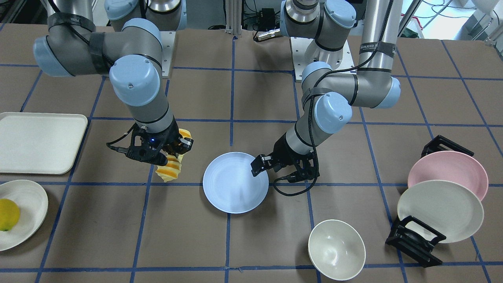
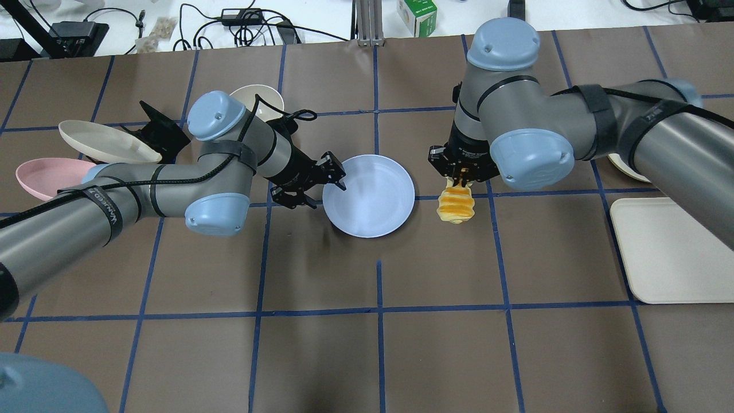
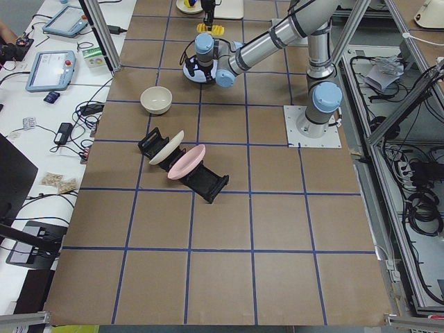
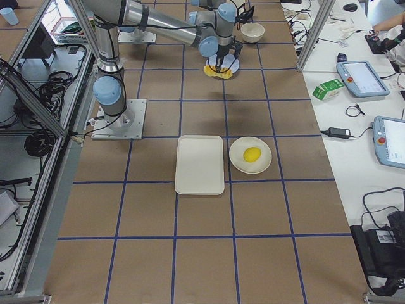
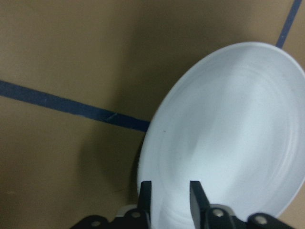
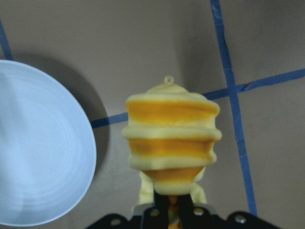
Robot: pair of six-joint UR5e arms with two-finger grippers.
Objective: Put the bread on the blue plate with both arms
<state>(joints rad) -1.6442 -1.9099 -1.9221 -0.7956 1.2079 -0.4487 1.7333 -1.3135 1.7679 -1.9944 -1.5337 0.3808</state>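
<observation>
Pincer of the right arm is pinching the bread around its middle, so the ridged orange-and-yellow loaf hangs roughly level over the brown surface, just beside the blue plate on the robot's right and not touching it. Across the plate, the left pincer is open wide above the near rim, not gripping it. The plate sits near the middle of the surface, between the two arms, with nothing on it. Farther to the robot's left, a pink plate and a cream plate lean in a black rack, with a white bowl nearby. On the robot's right lie a cream tray and a lemon on another pale plate.
</observation>
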